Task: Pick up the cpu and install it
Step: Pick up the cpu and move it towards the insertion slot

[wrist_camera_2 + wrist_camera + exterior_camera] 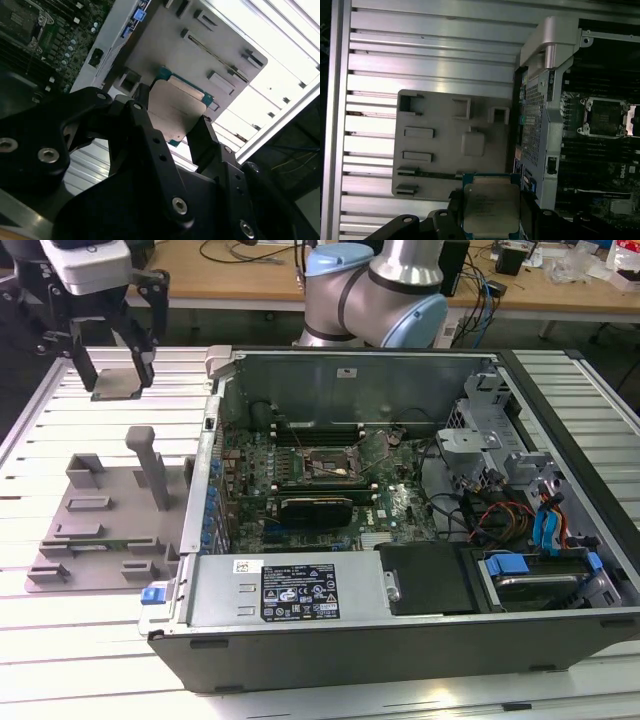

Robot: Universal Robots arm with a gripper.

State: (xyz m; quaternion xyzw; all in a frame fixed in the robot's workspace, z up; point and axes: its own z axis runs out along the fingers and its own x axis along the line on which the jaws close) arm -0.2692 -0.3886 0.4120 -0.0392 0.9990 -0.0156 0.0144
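Observation:
The cpu (114, 368) is a flat silver-grey square chip with a thin green rim. My gripper (113, 380) is shut on it, one black finger on each side, and holds it in the air. This is at the exterior view's upper left, above the slatted table and left of the open computer case (400, 490). Both wrist views show the cpu (175, 105) (491, 207) pinched between the fingers (202, 142), hanging over the grey plastic tray (440, 145). The empty motherboard socket (325, 468) (606, 117) lies inside the case, off to the side of the gripper.
The grey tray (100, 530) with its slots and upright post (150, 470) lies on the table below the gripper. The case's raised side wall (205, 470) stands between tray and motherboard. Inside the case are cables, a drive cage (500, 460) and blue-handled drive bays (540, 570).

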